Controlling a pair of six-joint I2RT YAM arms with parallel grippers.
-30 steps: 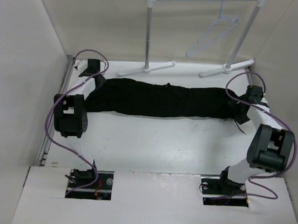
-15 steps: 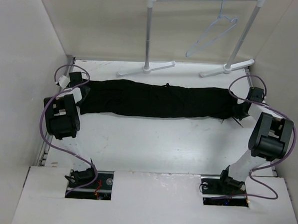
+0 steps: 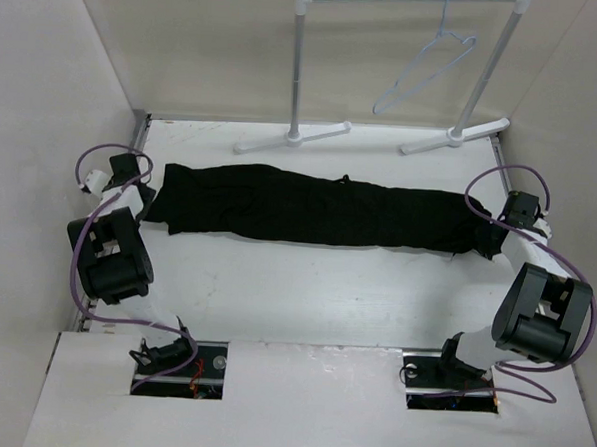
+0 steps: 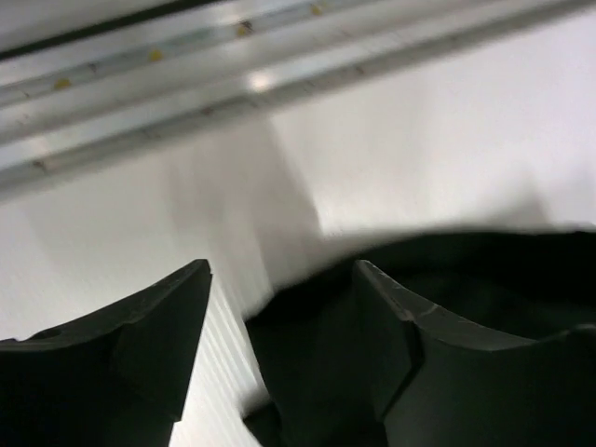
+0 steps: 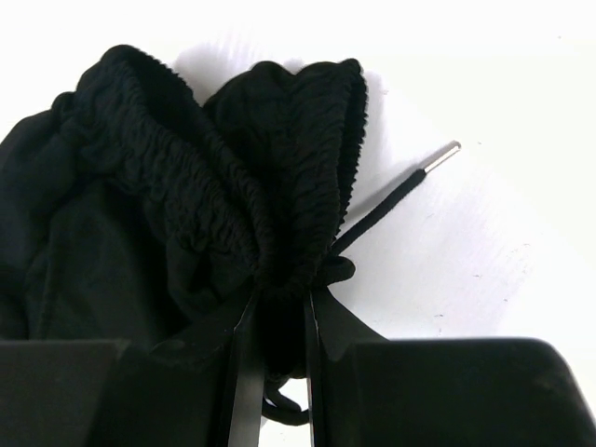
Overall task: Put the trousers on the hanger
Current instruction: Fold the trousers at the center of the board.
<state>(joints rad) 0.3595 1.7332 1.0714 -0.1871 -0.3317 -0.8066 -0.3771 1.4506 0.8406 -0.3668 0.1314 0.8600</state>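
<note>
The trousers (image 3: pixel 319 213) lie flat on the white tabletop (image 3: pixel 315 294), stretched in one long dark band from the left side to the right side, in front of the feet of the white garment rack (image 3: pixel 299 63). The hanger (image 3: pixel 427 72) is not on the tabletop: it hangs by its hook from the upper bar of the rack, at the far right, tilted, and well apart from the trousers. The right pincer (image 3: pixel 493 239) is at the right end of the cloth. In the right wrist view this pincer (image 5: pixel 279 321) has its two fingers very near to each other, clamped on a gathered fold of the elastic waistband (image 5: pixel 186 177), so the waist of the trousers is at this end. A thin black drawstring (image 5: pixel 391 196) with a small metal tip comes out of the waistband and lies on the white surface beside it. The left pincer (image 3: pixel 145 190) is at the left end of the trousers, close to the side wall. In the left wrist view its fingers (image 4: pixel 279 279) stand apart with a clear gap; the edge of the black cloth shows between them and under the right finger, but the fingers are not pressed on it. Behind them a metal strip (image 4: pixel 186 84) runs along the edge of the tabletop.
</note>
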